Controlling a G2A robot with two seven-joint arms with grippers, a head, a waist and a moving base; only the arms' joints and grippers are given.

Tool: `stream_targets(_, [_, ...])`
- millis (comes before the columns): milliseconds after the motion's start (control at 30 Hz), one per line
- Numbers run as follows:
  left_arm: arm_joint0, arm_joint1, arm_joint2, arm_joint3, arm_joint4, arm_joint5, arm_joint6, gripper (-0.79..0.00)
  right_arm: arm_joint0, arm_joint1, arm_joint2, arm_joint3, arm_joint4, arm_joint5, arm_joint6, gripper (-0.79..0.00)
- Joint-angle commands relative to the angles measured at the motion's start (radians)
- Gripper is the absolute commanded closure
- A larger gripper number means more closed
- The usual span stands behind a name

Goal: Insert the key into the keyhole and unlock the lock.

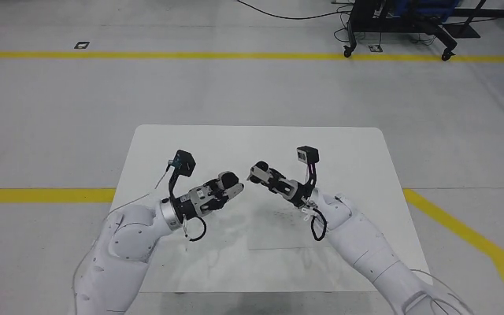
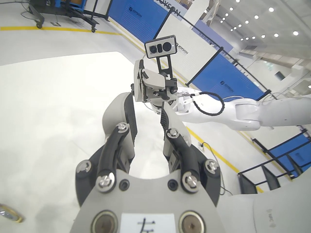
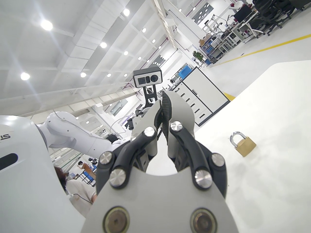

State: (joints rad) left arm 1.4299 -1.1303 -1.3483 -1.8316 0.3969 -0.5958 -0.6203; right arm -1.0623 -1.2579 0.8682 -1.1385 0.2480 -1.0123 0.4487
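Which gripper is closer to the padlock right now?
Left, probably. The padlock lies on the table, well ahead of the right gripper. A brass edge, likely the same lock, shows close beside the base of the left gripper.

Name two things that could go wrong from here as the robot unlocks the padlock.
The padlock rests on the table, held by neither claw, so any push on it would likely slide it away. The left claw, open, and the right claw, shut, face each other above the table; a careless move could knock them together.
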Motion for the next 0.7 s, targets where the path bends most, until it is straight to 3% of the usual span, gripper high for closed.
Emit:
stream_targets(0, [0.013,0.002,-0.006,-0.039,0.119,-0.010,0.044,-0.231,0.001,-0.003,0.000,0.006,0.020,0.000,0.017,0.000])
stream_targets(200, [0.064,0.005,0.009,-0.139,0.490,-0.010,0.171,-0.317,0.006,-0.012,0.004,0.029,0.099,0.000,0.081,0.000])
stream_targets(367, [0.086,0.006,0.044,-0.174,0.722,0.022,0.237,-0.342,0.012,-0.021,0.000,0.053,0.180,0.000,0.156,0.000])
stream_targets(500, [0.099,0.006,0.069,-0.189,0.851,0.058,0.303,-0.372,0.023,-0.028,-0.003,0.081,0.223,0.000,0.208,0.000])
stream_targets(667, [0.113,0.007,0.083,-0.196,0.953,0.100,0.354,-0.357,0.032,-0.037,-0.007,0.099,0.262,0.000,0.258,0.000])
